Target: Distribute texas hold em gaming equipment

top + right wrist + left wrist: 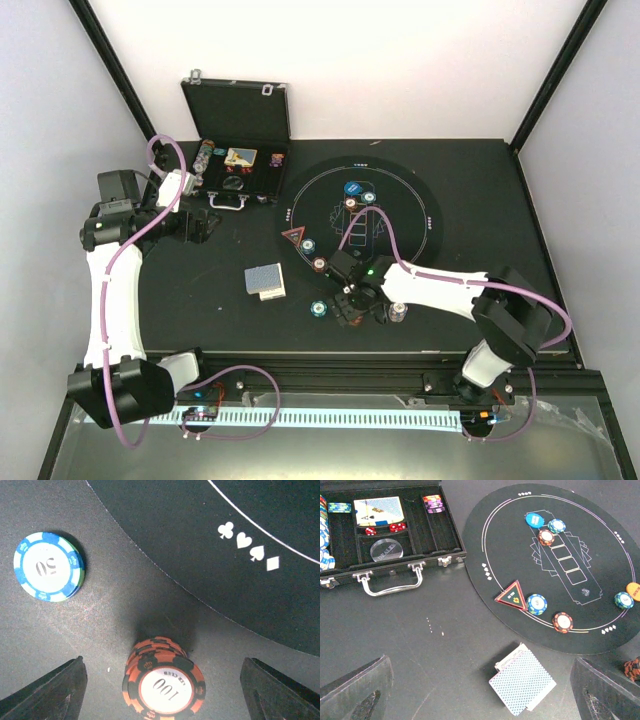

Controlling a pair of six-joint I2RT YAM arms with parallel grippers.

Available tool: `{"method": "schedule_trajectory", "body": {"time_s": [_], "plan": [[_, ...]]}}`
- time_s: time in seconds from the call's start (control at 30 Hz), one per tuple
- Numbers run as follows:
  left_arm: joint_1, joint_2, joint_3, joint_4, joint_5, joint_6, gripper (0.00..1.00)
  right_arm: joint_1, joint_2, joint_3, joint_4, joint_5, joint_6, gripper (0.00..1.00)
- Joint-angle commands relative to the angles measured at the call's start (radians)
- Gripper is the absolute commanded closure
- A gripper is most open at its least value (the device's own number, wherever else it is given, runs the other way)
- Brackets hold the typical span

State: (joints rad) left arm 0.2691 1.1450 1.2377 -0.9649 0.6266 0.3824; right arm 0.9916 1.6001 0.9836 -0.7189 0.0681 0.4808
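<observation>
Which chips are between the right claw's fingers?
The orange-and-black 100 stack, just off the mat; the blue 50 chip lies outside the right claw.

Both arms point(440, 287) have white link shells point(100, 300), black joint housings point(510, 325) and looping lilac cables point(135, 245); a small green light point(370, 270), perhaps an indicator, glows near frame centre
</observation>
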Motion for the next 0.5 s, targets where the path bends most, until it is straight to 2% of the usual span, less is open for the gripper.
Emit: {"method": "schedule_trajectory", "body": {"time_s": [0.0,0.3,0.47], "plan": [[0.006,0.001,0.046,-0.018,0.018,0.000,0.01,0.004,0.023,-0.011,0.055,-0.017,0.017,0.15],[0.005,0.001,0.049,-0.023,0.013,0.005,0.01,0.004,0.058,-0.026,0.076,-0.010,0.016,0.26],[0.005,0.003,0.046,-0.021,0.011,0.004,0.01,0.004,0.054,-0.032,0.078,-0.002,0.019,0.38]]}}
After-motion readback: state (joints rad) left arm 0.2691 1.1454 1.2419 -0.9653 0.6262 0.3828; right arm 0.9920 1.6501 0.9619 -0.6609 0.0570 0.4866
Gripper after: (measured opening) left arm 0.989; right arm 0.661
